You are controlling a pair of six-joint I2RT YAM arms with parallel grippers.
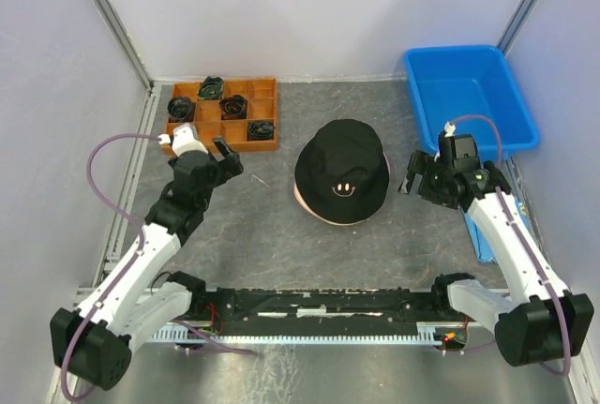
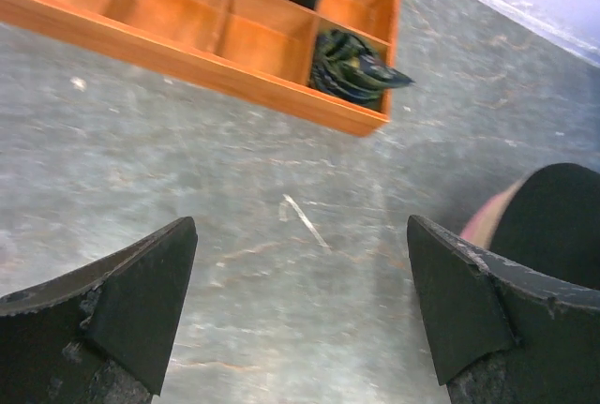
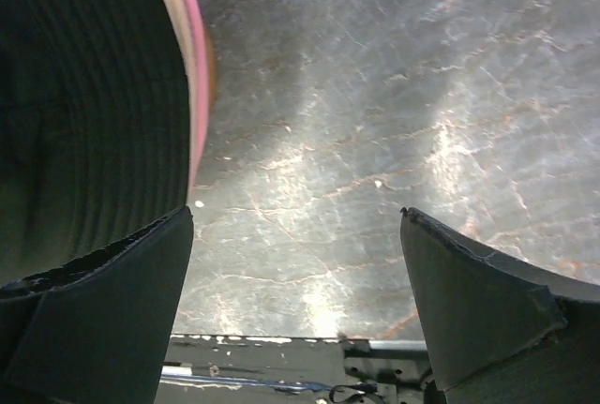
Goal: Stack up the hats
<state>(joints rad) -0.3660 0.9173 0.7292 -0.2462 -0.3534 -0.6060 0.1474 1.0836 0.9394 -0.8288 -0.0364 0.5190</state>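
Soft black fabric bucket hat (image 1: 342,165), ribbed and floppy, with a small pale smiley face, is lying mid-table on the grey marbled table (image 1: 262,235). It is covering a pink fabric hat brim (image 3: 194,67) that is peeking out beneath. No readable writing.

Left gripper (image 1: 228,157) is hanging with fingers spread and empty near the orange wooden divided tray (image 1: 258,90). Right gripper (image 1: 412,177) is likewise hanging spread and empty, just right of the hats.
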